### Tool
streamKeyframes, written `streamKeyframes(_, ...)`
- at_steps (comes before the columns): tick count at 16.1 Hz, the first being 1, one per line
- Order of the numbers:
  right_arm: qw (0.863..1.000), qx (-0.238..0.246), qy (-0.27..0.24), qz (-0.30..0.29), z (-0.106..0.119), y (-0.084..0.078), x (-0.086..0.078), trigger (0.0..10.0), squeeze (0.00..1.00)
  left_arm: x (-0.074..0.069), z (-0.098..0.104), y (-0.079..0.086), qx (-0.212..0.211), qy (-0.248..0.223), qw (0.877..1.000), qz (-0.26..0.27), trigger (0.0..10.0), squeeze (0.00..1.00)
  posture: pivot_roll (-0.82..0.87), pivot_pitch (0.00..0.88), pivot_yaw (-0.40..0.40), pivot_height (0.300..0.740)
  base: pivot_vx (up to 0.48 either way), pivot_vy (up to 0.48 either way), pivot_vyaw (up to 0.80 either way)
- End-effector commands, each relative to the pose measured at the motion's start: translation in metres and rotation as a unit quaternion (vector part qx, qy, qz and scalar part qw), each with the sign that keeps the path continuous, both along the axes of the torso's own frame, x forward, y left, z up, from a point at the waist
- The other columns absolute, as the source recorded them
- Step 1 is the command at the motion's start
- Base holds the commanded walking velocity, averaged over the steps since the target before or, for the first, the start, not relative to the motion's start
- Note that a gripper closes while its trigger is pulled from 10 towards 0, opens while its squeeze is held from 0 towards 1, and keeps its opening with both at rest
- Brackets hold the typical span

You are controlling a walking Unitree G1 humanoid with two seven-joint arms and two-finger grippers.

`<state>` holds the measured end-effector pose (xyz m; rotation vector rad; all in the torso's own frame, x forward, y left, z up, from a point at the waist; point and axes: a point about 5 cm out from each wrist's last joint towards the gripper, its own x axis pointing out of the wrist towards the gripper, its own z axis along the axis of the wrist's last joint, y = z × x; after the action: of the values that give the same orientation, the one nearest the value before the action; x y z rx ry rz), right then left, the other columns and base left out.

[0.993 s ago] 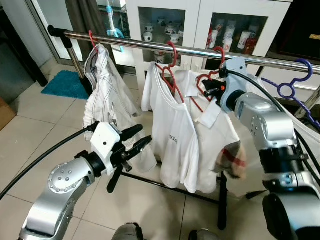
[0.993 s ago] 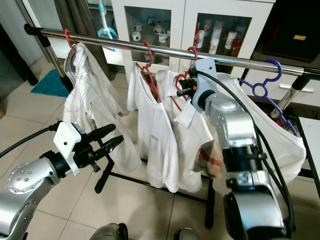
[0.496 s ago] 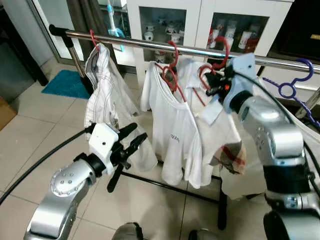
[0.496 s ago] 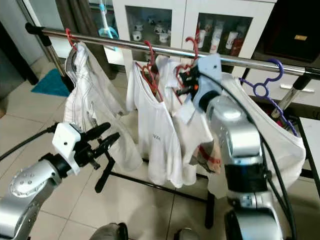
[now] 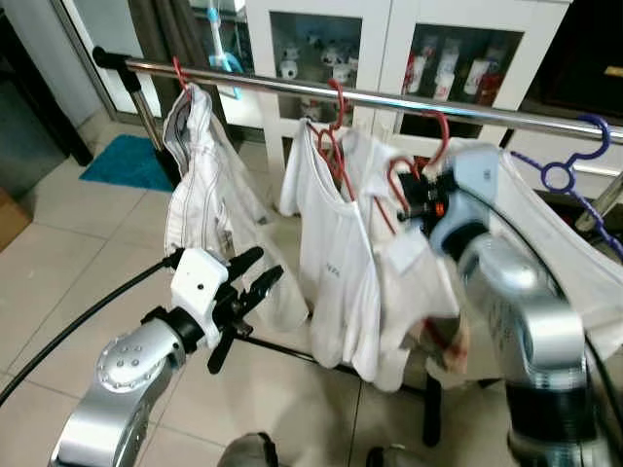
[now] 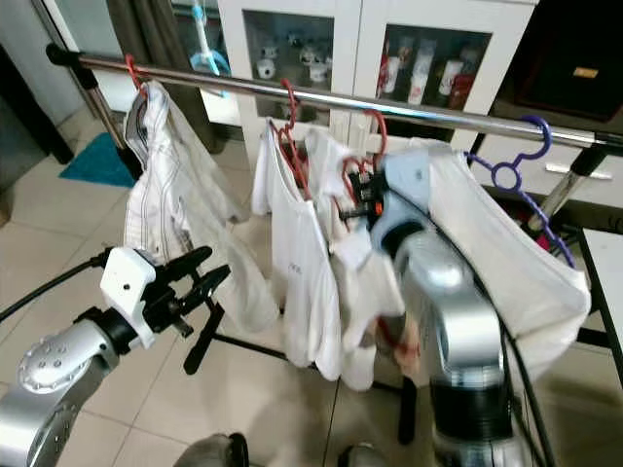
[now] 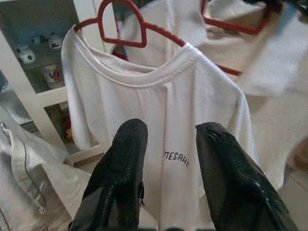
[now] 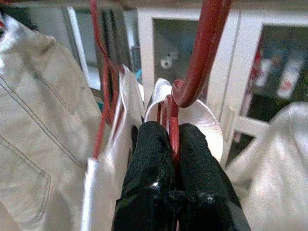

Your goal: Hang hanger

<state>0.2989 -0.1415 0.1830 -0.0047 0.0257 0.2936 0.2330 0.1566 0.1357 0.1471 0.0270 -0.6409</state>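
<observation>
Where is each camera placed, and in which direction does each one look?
Left eye view: on the head, looking forward and down at the clothes rail; both silver arms show.
Right eye view: the head's other eye, same scene.
Left wrist view: on the left wrist, looking along the open left gripper at the white T-shirt.
Right wrist view: on the right wrist; the right gripper is clamped on the red hanger.
Shared: the T-shirt shows in the eye views too.
</observation>
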Motion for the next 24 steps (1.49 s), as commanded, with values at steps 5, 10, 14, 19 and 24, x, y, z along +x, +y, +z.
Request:
streamKeyframes(5, 1.000, -0.015, -0.005, -0.024, -0.021, -0.002, -0.021, 0.0, 0.00, -0.001, -0.001, 0.008, -0.018, 0.001, 0.999, 0.027, 10.0, 0.00, -0.02, 0.124, 0.028, 0.740, 0.000, 0.000, 0.00)
streamKeyframes(10, 0.999, -0.013, 0.000, -0.030, -0.029, -0.002, -0.027, 0.0, 0.00, -0.004, -0.004, 0.011, -0.012, 0.006, 0.999, 0.029, 10.0, 0.00, -0.02, 0.113, 0.029, 0.740, -0.155, 0.000, 0.00)
streamKeyframes(14, 1.000, -0.008, 0.007, -0.021, -0.033, 0.003, -0.028, 0.0, 0.00, -0.005, -0.004, 0.011, -0.011, 0.007, 1.000, 0.029, 10.0, 0.00, -0.02, 0.109, 0.027, 0.740, -0.297, 0.000, 0.00)
streamKeyframes(19, 1.000, -0.004, 0.011, -0.020, -0.034, 0.004, -0.029, 0.0, 0.00, -0.005, -0.004, 0.012, -0.009, 0.007, 1.000, 0.026, 10.0, 0.00, -0.02, 0.107, 0.029, 0.740, -0.291, 0.000, 0.00)
streamKeyframes(24, 1.000, -0.014, 0.014, -0.010, -0.034, 0.005, -0.030, 0.0, 0.00, -0.002, -0.005, 0.011, -0.001, 0.007, 1.000, 0.021, 10.0, 0.00, -0.02, 0.105, 0.031, 0.740, -0.169, 0.000, 0.00)
